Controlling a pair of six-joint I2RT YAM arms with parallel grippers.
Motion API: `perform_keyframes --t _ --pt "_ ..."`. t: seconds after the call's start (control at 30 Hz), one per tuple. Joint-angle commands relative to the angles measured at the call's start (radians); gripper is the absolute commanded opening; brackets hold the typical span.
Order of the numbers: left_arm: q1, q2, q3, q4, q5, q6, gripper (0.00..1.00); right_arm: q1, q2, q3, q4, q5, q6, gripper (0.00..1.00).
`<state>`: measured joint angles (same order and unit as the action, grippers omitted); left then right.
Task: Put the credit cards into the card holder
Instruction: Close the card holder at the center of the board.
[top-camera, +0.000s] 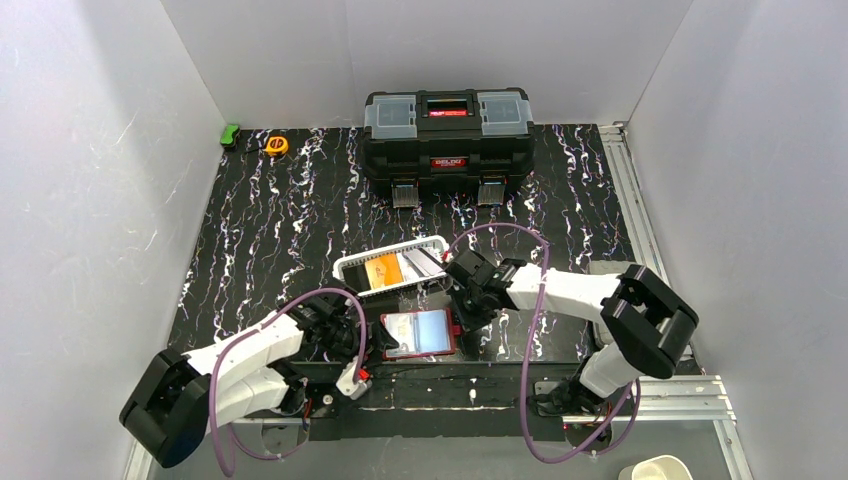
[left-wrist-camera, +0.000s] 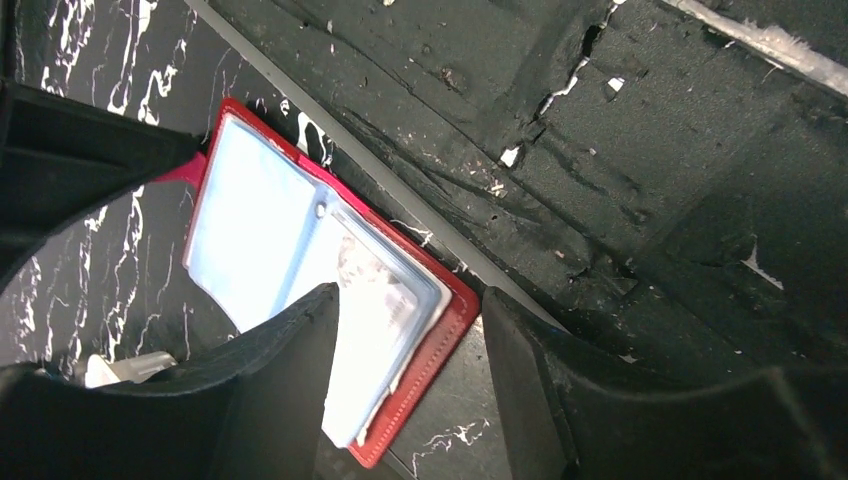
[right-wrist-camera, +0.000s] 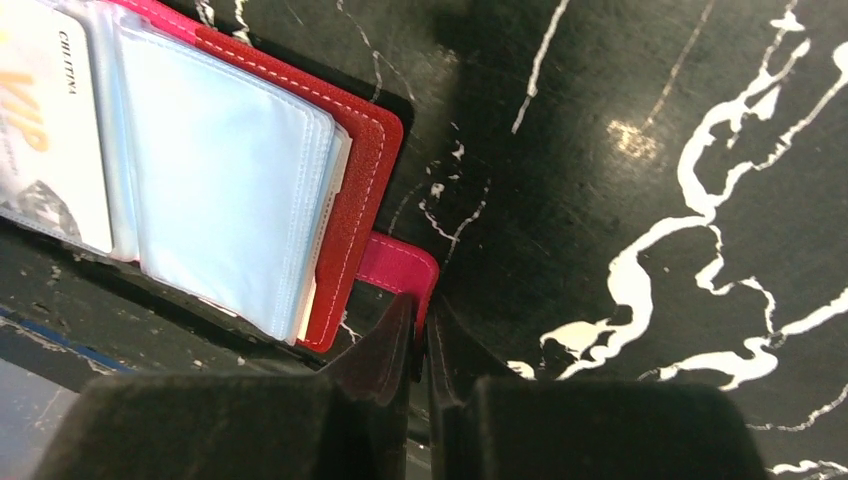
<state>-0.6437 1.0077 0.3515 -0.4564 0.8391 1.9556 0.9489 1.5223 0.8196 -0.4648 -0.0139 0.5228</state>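
The card holder (top-camera: 420, 335) lies open on the black marbled table (top-camera: 280, 230) near its front edge, between the two arms, with the clear sleeves facing up. The right gripper (right-wrist-camera: 420, 312) is at the right side of the holder, and its fingers are pressed almost together on the pink snap tab (right-wrist-camera: 398, 265). The end of the tab goes in between them, so it is pinched. The left gripper (left-wrist-camera: 410, 300) is at the opposite side with its fingers (left-wrist-camera: 290, 370) spread apart. One finger is over the sleeves, the other is beside the red edge, and one corner of the holder lies between them. From the left wrist view I cannot tell whether they touch the holder. There is one card holder, and one pale card with the gold letters VIP (right-wrist-camera: 45, 130) is visible in a sleeve. Just behind the holder stands one white mesh basket (top-camera: 345, 265). In it lie an orange card (top-camera: 384, 270) and a grey card (top-camera: 425, 262). Beside the orange one there seems to be a dark card, but the top view is too small to count the cards with certainty. One big black toolbox (top-camera: 447, 135) stands closed at the far edge of the table. One yellow tape measure (top-camera: 277, 145) and one small green object (top-camera: 230, 134) lie in the far left corner.
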Motion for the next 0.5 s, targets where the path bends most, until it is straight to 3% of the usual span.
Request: perform_keyframes --t 0.0,0.33,0.47 --pt "-0.008 0.044 -0.01 -0.035 -0.009 0.078 0.54 -0.007 0.039 -0.01 0.052 -0.03 -0.022 0.09" --pt "-0.007 -0.106 -0.035 -0.094 -0.1 -0.012 0.53 -0.009 0.168 0.125 0.037 0.008 -0.15 0.07" --pt "-0.009 -0.192 -0.106 0.054 -0.108 -0.068 0.51 -0.004 0.182 0.141 0.023 0.056 -0.176 0.06"
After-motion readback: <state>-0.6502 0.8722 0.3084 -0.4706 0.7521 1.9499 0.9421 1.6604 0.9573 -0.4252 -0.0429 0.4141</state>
